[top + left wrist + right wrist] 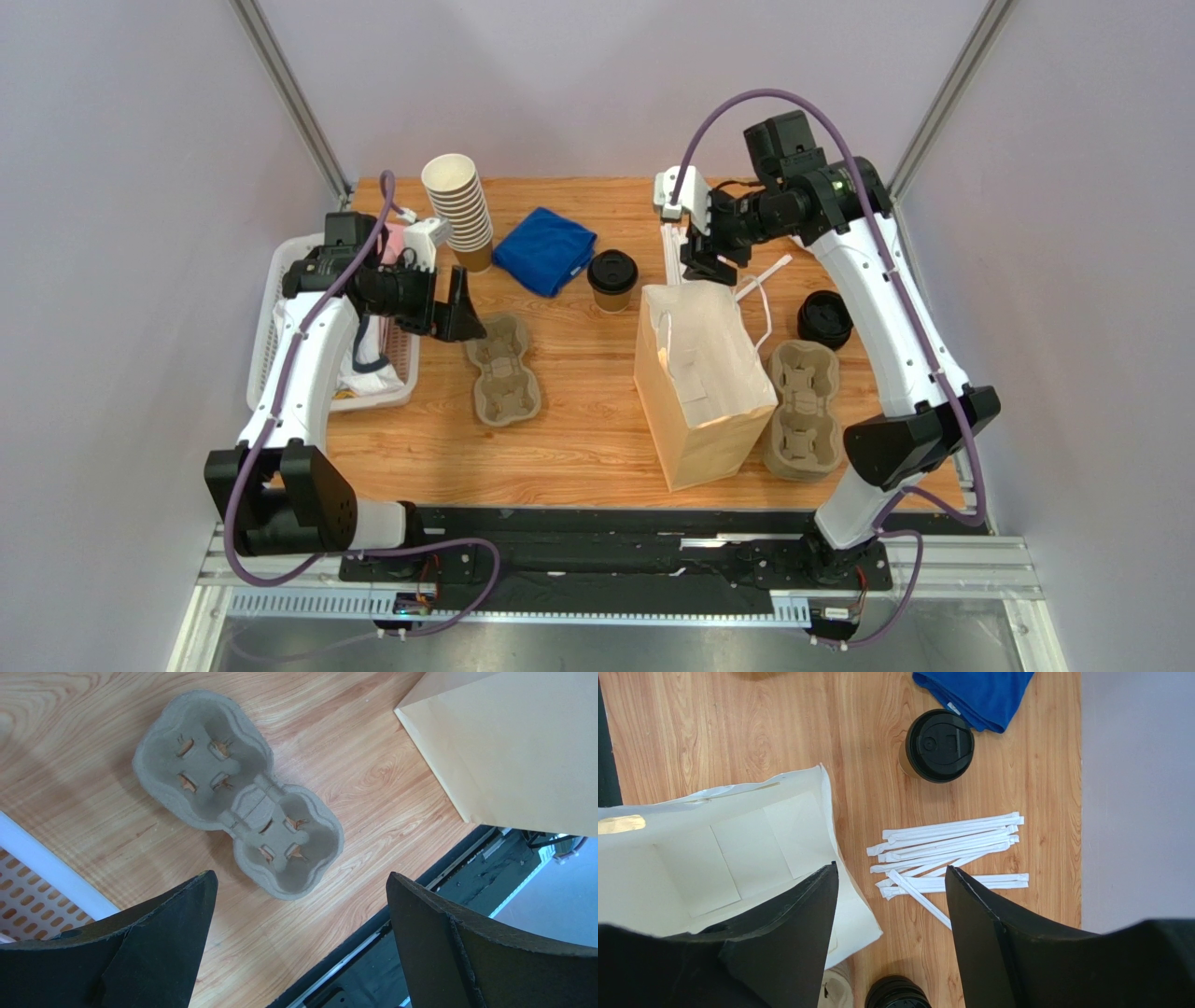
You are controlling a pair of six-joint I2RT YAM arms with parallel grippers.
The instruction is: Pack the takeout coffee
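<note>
- Right gripper [891, 873] hangs part-open and empty at lower centre, over the wrapped straws [948, 854] and the paper bag [703, 854] rim.
- Takeout coffee [939, 745] stands upright at upper centre, beyond the straws, just beside the blue cloth [976, 693].
- Left gripper [300, 878] gapes wide above a cup carrier [238, 812].

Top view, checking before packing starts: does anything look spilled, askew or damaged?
Nothing spilled or damaged. The takeout coffee stands upright, lid on. Only the wrapped straws lie in a loose, crisscrossed pile beside the paper bag.

You see the coffee cup [612, 277]: brown paper, black lid on, upright on the worktop [589, 420], near the paper bag [701, 406].
</note>
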